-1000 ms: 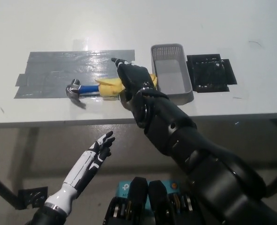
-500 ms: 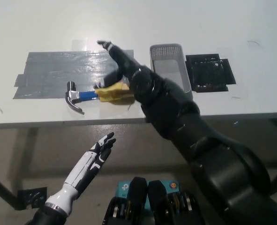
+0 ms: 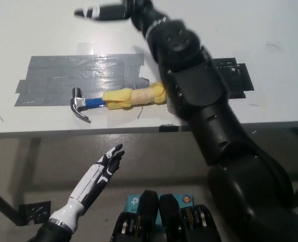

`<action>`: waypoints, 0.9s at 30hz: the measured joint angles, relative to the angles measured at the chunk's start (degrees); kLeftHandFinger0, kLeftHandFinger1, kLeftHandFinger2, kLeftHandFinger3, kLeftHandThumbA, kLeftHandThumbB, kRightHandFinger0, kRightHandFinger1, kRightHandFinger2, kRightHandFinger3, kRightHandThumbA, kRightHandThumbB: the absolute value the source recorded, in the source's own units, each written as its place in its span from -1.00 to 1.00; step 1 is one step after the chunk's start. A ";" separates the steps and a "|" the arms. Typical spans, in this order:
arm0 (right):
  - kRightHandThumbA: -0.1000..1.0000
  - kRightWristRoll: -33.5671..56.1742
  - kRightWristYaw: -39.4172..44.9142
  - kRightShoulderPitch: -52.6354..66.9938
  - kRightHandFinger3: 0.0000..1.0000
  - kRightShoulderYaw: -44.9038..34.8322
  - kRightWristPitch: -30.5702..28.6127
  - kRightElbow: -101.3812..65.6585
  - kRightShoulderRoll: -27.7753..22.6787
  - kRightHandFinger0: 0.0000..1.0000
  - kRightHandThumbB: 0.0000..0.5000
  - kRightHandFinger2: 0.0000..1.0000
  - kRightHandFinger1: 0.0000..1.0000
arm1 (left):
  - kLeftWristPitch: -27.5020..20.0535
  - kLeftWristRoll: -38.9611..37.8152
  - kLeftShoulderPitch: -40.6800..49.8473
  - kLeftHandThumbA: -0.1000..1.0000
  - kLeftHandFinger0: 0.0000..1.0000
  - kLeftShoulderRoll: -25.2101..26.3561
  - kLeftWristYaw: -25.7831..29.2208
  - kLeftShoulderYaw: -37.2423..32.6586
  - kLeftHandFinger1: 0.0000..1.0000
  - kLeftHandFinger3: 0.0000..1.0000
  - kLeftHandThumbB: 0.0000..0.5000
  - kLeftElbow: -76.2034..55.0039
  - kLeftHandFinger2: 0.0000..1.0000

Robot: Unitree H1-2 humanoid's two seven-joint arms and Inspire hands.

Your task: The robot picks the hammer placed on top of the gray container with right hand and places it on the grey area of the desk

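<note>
The hammer (image 3: 113, 99) lies flat on the white desk (image 3: 48, 30), its metal head and blue neck on the grey tape area (image 3: 63, 75), its yellow-wrapped handle extending off that area's right edge. The right hand (image 3: 106, 11) is raised beyond the far edge of the grey tape area, fingers extended and apart, holding nothing. The left hand (image 3: 106, 166) rests below the desk's near edge, fingers spread, empty.
</note>
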 measured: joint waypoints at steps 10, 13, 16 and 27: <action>1.00 2.27 1.78 7.92 1.00 -0.10 3.09 -17.75 -6.12 1.00 0.69 1.00 1.00 | 0.04 -0.10 -2.52 1.00 1.00 -0.04 0.00 0.35 1.00 1.00 -0.57 2.17 1.00; 1.00 2.96 1.95 13.26 1.00 -0.16 3.95 -23.37 -8.01 1.00 0.69 1.00 1.00 | 0.04 -0.12 -3.16 1.00 1.00 -0.05 0.00 0.39 1.00 1.00 -0.51 2.81 1.00; 1.00 3.71 2.06 19.60 1.00 -0.21 4.73 -28.60 -9.79 1.00 0.78 1.00 1.00 | 0.04 -0.16 -3.74 1.00 1.00 -0.04 0.00 0.46 1.00 1.00 -0.43 3.27 1.00; 1.00 7.02 2.28 48.04 1.00 -0.41 5.88 -49.21 -14.12 1.00 0.42 1.00 1.00 | 0.00 -0.53 -3.80 1.00 1.00 -0.22 0.02 0.63 1.00 1.00 -0.55 5.65 1.00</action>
